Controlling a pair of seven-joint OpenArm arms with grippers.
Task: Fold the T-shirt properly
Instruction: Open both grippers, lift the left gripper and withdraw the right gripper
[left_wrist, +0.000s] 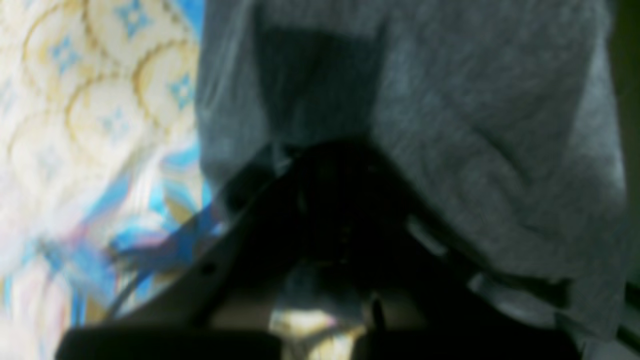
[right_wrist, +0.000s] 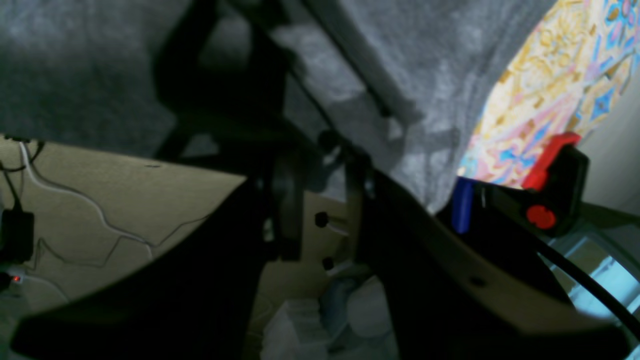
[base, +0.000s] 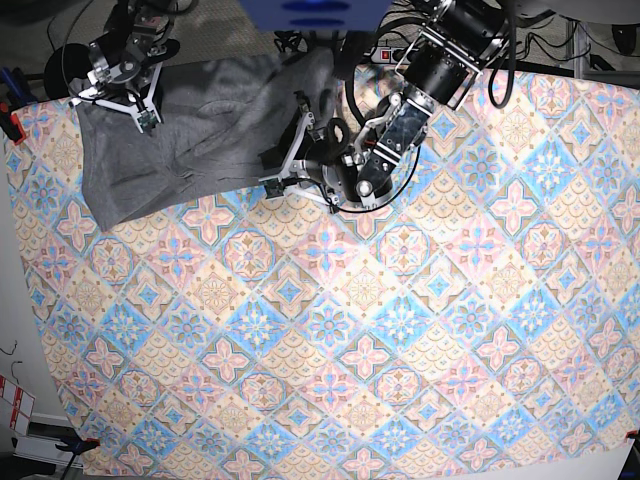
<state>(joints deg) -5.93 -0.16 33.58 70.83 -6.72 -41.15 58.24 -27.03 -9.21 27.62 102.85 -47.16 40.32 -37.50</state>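
Observation:
The heather-grey T-shirt lies rumpled on the far left part of the tiled tablecloth. My right gripper is at its far left corner. In the right wrist view its jaws are part open at the edge of the grey fabric. My left gripper is at the shirt's near right edge. In the blurred left wrist view its dark fingers meet on the grey cloth, which fills the frame above them.
The tablecloth covers the whole table and shows in both wrist views. A red and black clamp grips the table edge by the right gripper. Cables lie on the floor beyond that edge.

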